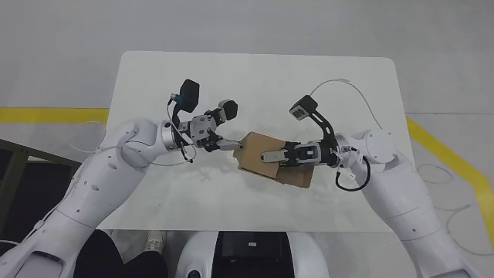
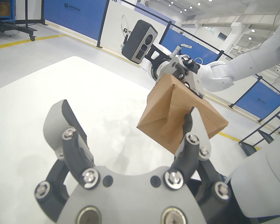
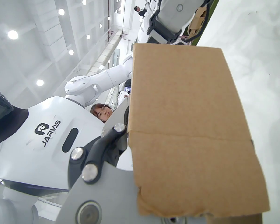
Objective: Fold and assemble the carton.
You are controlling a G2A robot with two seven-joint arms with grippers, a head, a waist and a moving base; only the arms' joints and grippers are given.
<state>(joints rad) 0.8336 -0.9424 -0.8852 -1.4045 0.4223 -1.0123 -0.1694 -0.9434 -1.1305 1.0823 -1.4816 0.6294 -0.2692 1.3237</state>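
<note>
The brown corrugated-cardboard carton (image 1: 253,153) is held between the two arms over the smooth white rectangular table (image 1: 154,77), a little toward 5 o'clock from the tabletop's centre, and it looks lifted off the surface. It is a flattish box with matte walls. The end facing the left arm is closed by flaps folded in along a diagonal crease, so its inside cannot be seen. In the right wrist view a straight crease crosses one broad face, and the nearest edge is ragged. The right gripper (image 1: 266,157), at the carton's 3 o'clock, is clamped on the carton, one metal finger lying along its upper face. The left gripper (image 2: 128,108), at the carton's 9 o'clock, is spread wide and grasps nothing. One of its black-padded fingers (image 2: 192,122) touches the carton's near end, and the other stands well apart over the bare table
</note>
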